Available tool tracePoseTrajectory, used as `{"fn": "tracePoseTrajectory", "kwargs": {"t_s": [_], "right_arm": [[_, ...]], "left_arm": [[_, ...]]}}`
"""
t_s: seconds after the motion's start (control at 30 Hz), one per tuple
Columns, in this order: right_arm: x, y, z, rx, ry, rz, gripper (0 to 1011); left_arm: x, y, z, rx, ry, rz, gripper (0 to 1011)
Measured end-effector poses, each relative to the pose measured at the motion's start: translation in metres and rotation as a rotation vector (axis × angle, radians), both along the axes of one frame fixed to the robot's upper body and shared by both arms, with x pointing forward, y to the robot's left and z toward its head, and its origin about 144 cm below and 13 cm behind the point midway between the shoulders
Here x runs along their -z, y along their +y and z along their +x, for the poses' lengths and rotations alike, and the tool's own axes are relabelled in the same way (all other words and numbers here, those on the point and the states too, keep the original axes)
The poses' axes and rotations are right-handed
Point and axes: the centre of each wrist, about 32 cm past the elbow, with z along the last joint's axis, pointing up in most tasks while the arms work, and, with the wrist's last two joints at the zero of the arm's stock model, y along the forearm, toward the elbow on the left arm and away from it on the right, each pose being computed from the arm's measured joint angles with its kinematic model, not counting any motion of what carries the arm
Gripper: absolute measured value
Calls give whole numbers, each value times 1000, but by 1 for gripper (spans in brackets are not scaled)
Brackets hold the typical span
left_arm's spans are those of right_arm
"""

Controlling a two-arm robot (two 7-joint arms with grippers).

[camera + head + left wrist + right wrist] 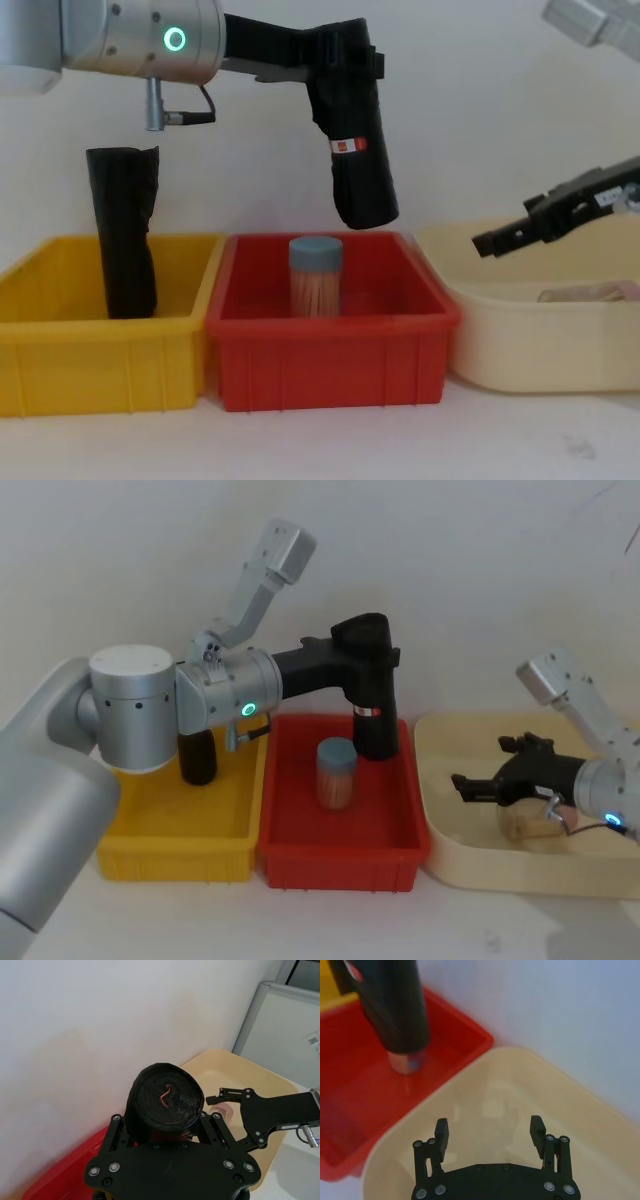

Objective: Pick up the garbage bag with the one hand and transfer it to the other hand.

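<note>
Left claw (345, 62) clamped, glossy black cylindrical garbage bag (362, 175) aloft

Plain white wall (480, 570) behind, pale tabletop (520, 440) in front; grey-edged white panel (285, 1025) beside the wall

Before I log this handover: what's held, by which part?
The left hand clamps the glossy black plastic roll near its top; the right hand is empty.

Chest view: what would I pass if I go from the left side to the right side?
Yellow bin with the wavy-topped black roll → red bin with the jar, and the garbage bag held above it by the left gripper → cream tub, with the open right gripper above it.
</note>
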Motion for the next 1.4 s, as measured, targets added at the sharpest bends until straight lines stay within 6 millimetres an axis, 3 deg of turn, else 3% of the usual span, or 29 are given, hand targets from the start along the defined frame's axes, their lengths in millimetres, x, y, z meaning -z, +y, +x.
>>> {"fn": "tracePoseTrajectory", "kwargs": {"t_s": [0.53, 1.4], "right_arm": [[-24, 27, 14, -147, -35, 79, 1001], [-20, 64, 60, -237, 28, 104, 978]], "left_arm": [[1, -5, 5, 22, 3, -3, 476], [1, -7, 6, 29, 5, -4, 476]]}}
